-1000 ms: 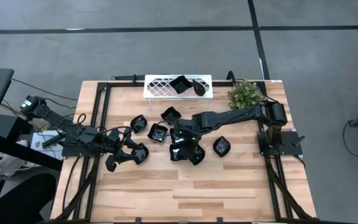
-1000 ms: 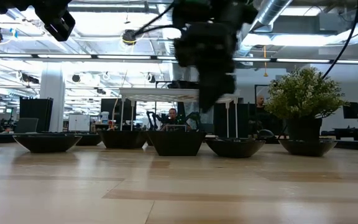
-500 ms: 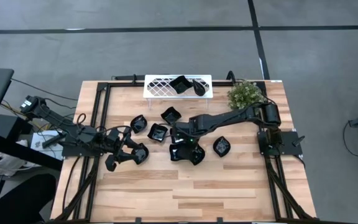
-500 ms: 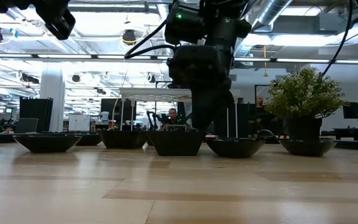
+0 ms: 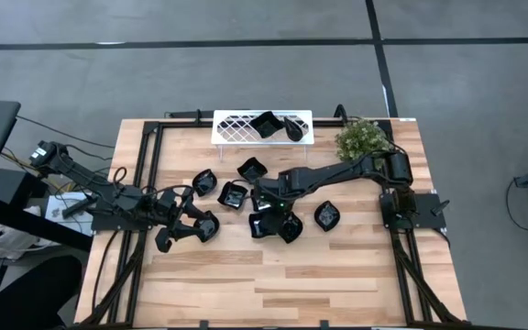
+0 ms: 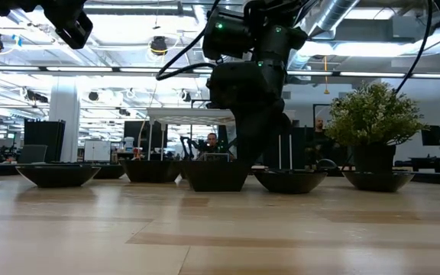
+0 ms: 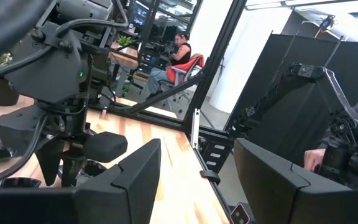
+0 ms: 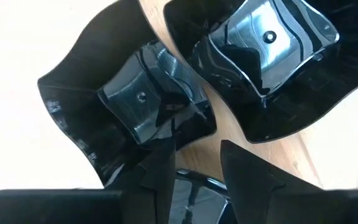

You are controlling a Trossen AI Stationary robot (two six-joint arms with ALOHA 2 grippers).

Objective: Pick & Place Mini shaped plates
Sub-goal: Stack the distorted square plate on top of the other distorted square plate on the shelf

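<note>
High view showed the wooden surface (image 5: 273,275) with the white lattice tray (image 5: 236,126) at its far edge, two black dishes already resting in it, and a small potted plant (image 5: 360,139) beside it. The mini shaped plates (image 5: 246,192) lay scattered in the middle, several of them crowded together. The right arm reached across from its base, and the right gripper (image 5: 271,209) hung directly over that crowded group; in its wrist view the jaws stood parted and empty, just above the rim of a wavy-edged square plate (image 8: 129,106), with a second plate (image 8: 266,56) just beside. The left gripper (image 5: 174,229) waited, jaws released, near plates further left. The right arm was clearly nearer.
</note>
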